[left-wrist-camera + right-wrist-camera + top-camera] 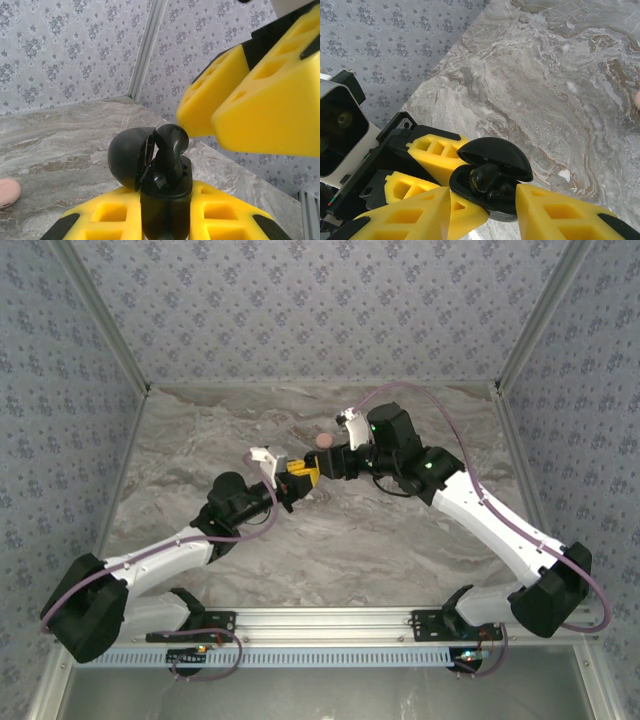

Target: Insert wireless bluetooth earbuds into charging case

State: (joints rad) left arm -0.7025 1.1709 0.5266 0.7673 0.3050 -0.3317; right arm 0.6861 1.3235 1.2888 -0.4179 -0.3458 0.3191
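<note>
Nearest the arm bases, the left gripper (167, 212) has its yellow ribbed fingers (112, 215) pressed against the two sides of a small black rounded plastic charging case (165, 197), holding it upright above the grey marble-patterned table (400, 540). The case's domed black lid (125, 157) is swung open to one side on its hinge. Inside the open well sits a glossy black stemmed earbud (172, 142), stem down in its socket and rounded head standing proud of the rim, not pushed fully home. In the right wrist view a second dark shape (501, 194) lies beside the first earbud (481, 179) in the well, most likely the other earbud, though black on black makes that hard to confirm. Just past the case, the right gripper (485, 195) faces the left one tip to tip. Its yellow jaws are spread, one finger (420, 215) on each side of the case's open mouth, pinching nothing. Whether a fingertip brushes the earbud's head cannot be told. Farther back a small rounded pale pink object (323, 442) rests on the table, apart from both grippers. Beyond it rise blue-grey floral-patterned walls (300, 300).
</note>
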